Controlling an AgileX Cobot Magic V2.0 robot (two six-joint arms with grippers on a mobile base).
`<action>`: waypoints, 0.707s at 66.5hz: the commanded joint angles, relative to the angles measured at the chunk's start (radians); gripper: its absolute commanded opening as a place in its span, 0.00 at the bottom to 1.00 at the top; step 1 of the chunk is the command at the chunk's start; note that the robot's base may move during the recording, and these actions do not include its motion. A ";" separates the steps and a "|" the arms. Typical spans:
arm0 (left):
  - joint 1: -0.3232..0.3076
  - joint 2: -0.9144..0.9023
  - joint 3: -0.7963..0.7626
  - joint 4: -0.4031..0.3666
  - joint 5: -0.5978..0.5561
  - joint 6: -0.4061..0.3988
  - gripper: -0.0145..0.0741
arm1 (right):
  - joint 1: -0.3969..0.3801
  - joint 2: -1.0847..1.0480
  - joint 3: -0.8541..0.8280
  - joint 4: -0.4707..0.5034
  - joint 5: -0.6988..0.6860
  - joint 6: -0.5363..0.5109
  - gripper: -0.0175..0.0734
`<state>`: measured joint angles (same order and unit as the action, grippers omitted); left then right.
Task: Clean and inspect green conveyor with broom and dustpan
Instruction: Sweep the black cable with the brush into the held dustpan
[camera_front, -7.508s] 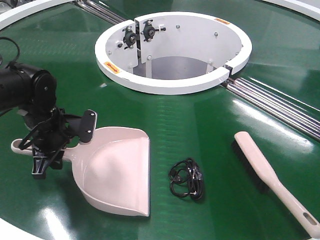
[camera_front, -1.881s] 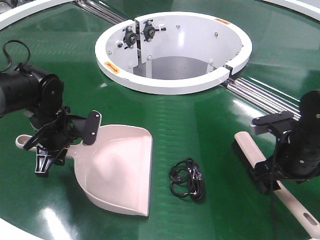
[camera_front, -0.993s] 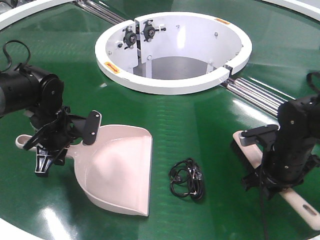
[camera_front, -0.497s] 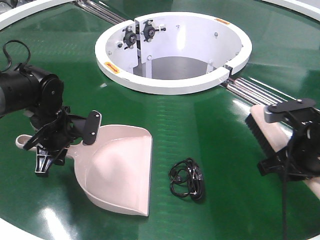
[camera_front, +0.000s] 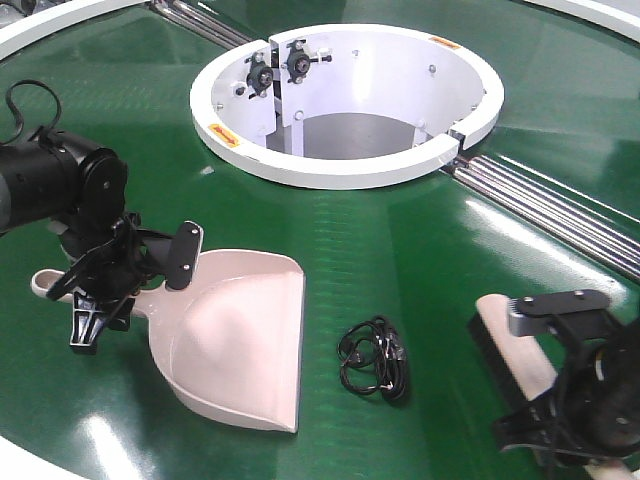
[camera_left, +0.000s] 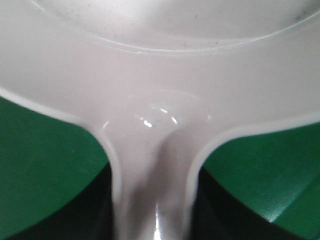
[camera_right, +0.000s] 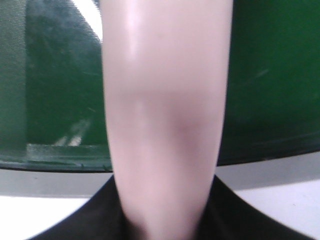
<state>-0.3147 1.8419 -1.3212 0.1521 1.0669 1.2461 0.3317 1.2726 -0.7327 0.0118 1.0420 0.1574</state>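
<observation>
Beige dustpan (camera_front: 240, 350) tight in L jaws, broom (camera_front: 524, 356) tight in R jaws; black cable (camera_front: 375, 358) front-view only.

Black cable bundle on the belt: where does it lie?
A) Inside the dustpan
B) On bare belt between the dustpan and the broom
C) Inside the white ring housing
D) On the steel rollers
B: the tangled black cable rests on the green conveyor, right of the dustpan mouth and left of the broom, touching neither.
</observation>
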 joint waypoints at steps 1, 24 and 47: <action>-0.010 -0.044 -0.027 -0.006 0.014 0.002 0.16 | 0.059 0.019 -0.050 0.006 -0.021 0.039 0.19; -0.010 -0.044 -0.027 -0.006 0.014 0.002 0.16 | 0.123 0.256 -0.217 0.037 0.038 0.073 0.19; -0.010 -0.044 -0.027 -0.006 0.014 0.002 0.16 | 0.180 0.456 -0.371 0.285 0.076 -0.052 0.19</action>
<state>-0.3147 1.8419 -1.3212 0.1521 1.0678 1.2461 0.4805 1.7189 -1.0482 0.2000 1.1064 0.1690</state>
